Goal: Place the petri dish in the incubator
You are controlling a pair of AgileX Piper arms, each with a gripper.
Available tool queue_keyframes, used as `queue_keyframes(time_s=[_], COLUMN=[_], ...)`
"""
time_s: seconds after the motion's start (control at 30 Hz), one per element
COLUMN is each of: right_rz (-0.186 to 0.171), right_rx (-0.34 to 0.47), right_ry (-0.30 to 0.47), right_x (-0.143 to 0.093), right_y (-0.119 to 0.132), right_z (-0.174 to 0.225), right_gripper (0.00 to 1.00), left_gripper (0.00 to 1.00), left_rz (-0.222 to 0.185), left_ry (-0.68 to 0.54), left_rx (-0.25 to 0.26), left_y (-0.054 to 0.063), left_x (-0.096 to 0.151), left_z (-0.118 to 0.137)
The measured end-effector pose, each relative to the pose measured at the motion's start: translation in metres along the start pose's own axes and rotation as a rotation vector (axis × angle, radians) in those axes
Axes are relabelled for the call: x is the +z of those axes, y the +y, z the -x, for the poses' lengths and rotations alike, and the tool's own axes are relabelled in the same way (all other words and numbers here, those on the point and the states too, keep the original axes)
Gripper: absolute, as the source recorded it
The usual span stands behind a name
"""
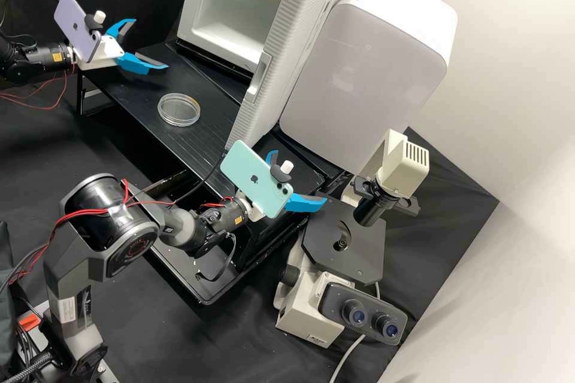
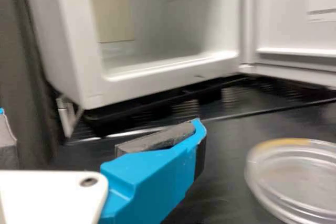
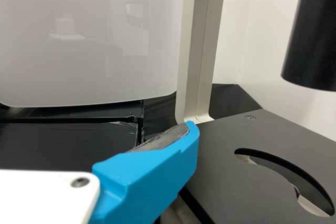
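Well, starting at the upper left of the high view, my left hand (image 1: 148, 43) hangs above the far end of the black counter (image 1: 197, 143), its two blue fingers spread wide with nothing between them. Right of it and lower in the frame, the petri dish (image 1: 178, 109) lies flat on the counter, lid on, well apart from that hand; in the left wrist view it sits just past my finger (image 2: 163, 166), at the lower right. Further right and higher stands the incubator (image 1: 190, 6), its door (image 1: 287, 42) swung open toward the camera and its chamber bare. At lower centre my right hand (image 1: 299, 178) hovers beside the door's bottom edge, fingers apart and holding nothing, short of the stage of the microscope (image 1: 341, 251) at the lower right. I judge the pick not yet begun, and the left hand is the one to make it. My worry is the dish itself: it is shallow, clear and slick, so a pinch set too high could lift only the lid, and one set off centre could push it along the counter. Carrying it in, the raised sill of the incubator could catch the rim and tip it. My right arm, so close to the door, could knock it if I move carelessly.
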Motion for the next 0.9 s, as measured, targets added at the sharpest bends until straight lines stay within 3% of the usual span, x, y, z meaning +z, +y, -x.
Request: queue_keyframes(time_s=[0.27, 0.57, 0.9], right_rz=[0.000, 0.000, 0.000], right_rx=[0.000, 0.000, 0.000], right_ry=[0.000, 0.000, 0.000], right_x=[0.000, 0.000, 0.000], right_y=[0.000, 0.000, 0.000], right_z=[0.000, 0.000, 0.000], right_gripper=[1.00, 1.00, 1.00], left_gripper=[1.00, 1.00, 1.00], left_rz=[-0.010, -0.010, -0.007], left_ry=[-0.118, -0.218, -0.231], left_rx=[-0.063, -0.064, -0.069], left_y=[-0.016, -0.022, -0.025], left_x=[0.027, 0.051, 0.057], left_z=[0.011, 0.025, 0.028])
